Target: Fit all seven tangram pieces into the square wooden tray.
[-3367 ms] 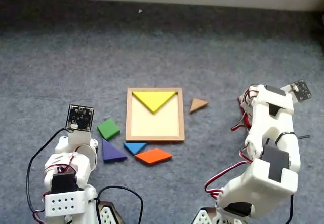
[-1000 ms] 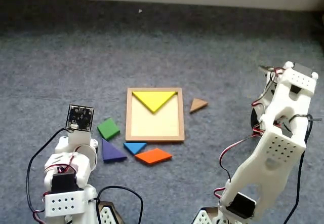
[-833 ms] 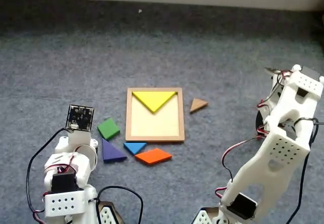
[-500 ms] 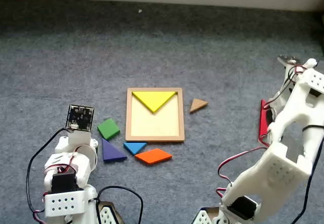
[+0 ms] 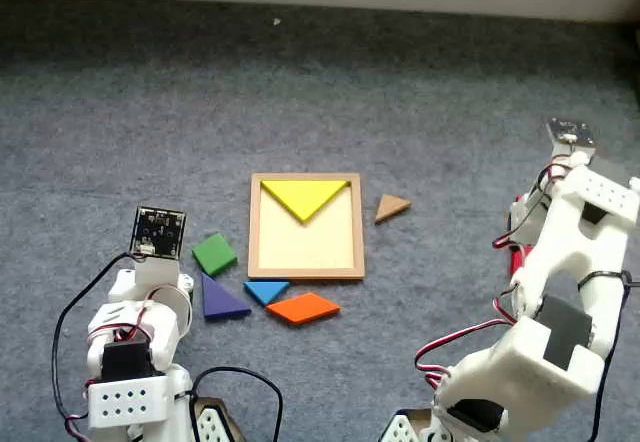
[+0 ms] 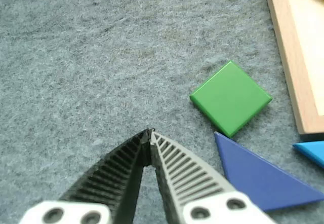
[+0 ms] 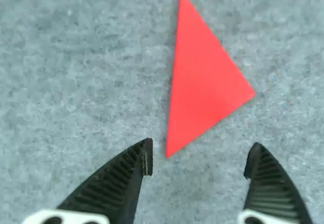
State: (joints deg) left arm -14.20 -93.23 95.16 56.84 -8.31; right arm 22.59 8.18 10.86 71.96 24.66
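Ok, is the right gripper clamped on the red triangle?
No, the right gripper is open, its fingers spread apart, and the red triangle lies flat on the carpet with neither finger touching it.

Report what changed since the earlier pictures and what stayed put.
The right arm unfolded and swung outward, away from the tray, moving the red triangle with it. The right end effector now hangs open over that piece. It gripped the triangle and released it. The left end effector stayed shut near the green square, and the tray with its yellow triangle did not move.
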